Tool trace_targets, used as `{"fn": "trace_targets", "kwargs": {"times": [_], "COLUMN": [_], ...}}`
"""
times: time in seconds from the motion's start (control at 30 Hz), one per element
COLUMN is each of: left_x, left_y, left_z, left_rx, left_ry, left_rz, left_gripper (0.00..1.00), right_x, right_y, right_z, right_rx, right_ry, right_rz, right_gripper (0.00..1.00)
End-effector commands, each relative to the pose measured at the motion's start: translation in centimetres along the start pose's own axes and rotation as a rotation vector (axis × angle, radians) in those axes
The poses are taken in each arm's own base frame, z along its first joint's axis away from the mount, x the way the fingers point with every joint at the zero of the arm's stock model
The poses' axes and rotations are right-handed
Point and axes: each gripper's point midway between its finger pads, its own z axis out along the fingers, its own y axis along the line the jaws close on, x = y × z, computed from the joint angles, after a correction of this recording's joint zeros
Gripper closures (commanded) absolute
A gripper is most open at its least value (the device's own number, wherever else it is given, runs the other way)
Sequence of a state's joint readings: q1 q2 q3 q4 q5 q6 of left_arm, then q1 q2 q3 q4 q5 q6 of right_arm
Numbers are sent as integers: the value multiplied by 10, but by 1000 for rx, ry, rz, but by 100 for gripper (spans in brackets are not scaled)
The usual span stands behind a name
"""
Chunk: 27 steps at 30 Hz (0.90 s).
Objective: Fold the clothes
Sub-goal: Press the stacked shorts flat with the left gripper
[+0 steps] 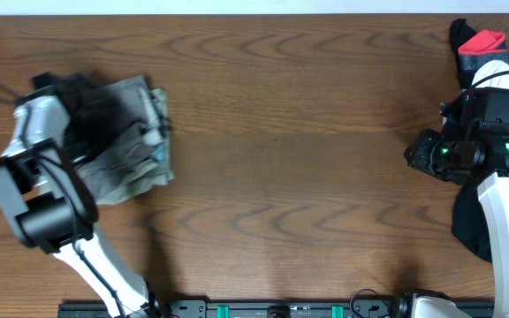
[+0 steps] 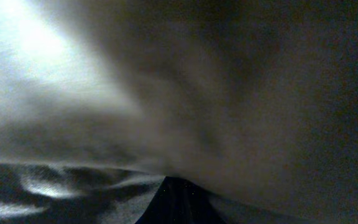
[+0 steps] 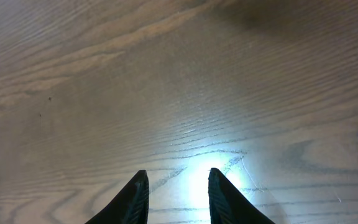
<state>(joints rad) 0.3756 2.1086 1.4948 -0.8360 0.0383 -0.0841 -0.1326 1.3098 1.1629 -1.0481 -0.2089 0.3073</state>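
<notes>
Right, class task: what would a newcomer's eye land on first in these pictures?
The crumpled grey garment heaped at the left of the wooden table, with the left gripper shut in its folds; its cloth fills the left wrist view. At the far right, the right gripper hangs open over bare wood.

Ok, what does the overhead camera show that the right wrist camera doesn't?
Only the overhead view shows the crumpled grey-and-khaki clothes on the left with the left arm over them, and a dark cloth with a red patch at far right. Only the right wrist view shows the right gripper close up, fingers apart over bare wood, nothing between them, beside a glare spot. Both show the wooden table.
</notes>
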Motion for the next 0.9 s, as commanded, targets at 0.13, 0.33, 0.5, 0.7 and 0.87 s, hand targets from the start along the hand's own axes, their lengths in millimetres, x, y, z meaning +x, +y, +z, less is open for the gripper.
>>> {"fn": "trace_targets", "kwargs": {"times": [0.13,0.33,0.5,0.7,0.87], "left_x": [37,35,18,-5,13], "left_y": [-49,-43,-47,-56,-73], "left_z": [40,39,0,-126,-241], "left_rx": [-5,-4,12,76,182], "left_ry": [128,124,65,-151,-381], "left_rz": [38,77,130,157,257], "left_gripper": [94,94,67,38,28], "right_x": [0,0,0,-1,-11], "right_y": [0,0,0,1,14], "right_z": [-1,-1,-1,-1,-8], "right_rx": [2,2,2,-4,-65], "right_ry": [-1,-1,-1,-4,-58], "right_rz": [13,13,13,12,-37], "right_gripper": [69,69,69,48,44]}}
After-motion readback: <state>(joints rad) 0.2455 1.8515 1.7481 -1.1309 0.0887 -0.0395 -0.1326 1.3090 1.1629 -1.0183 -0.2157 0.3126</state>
